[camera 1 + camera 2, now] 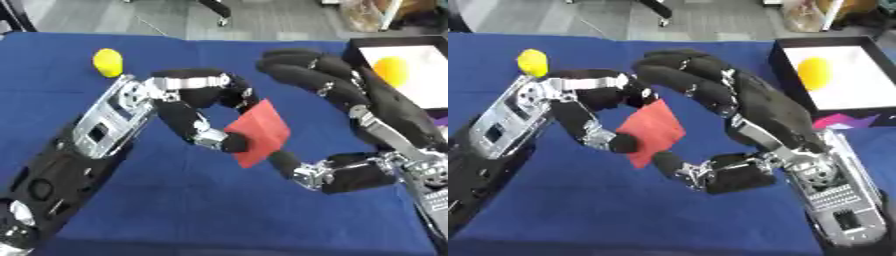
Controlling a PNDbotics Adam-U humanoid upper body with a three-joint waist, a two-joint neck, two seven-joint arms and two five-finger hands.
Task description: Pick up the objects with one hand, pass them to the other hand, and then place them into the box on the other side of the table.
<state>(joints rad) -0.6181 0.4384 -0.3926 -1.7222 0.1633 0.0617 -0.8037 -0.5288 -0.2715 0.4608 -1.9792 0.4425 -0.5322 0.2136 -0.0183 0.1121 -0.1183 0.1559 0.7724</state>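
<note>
A red cube-shaped piece (260, 131) hangs tilted above the blue table, at the middle. My left hand (197, 90) comes in from the left and is curled on the piece's left edge, pinching it. My right hand (772, 115) reaches in from the right with its fingers (684, 70) stretched out over and behind the piece. Its thumb (671, 164) lies under the piece's lower corner. A yellow rounded object (108, 62) lies on the table at the far left. Another yellow object (814, 72) sits inside the black box (778, 60) with a white floor, at the far right.
A blue cloth (219, 210) covers the table. The box's near side (846, 121) carries a pink and purple print. Grey floor and chair legs show past the table's far edge.
</note>
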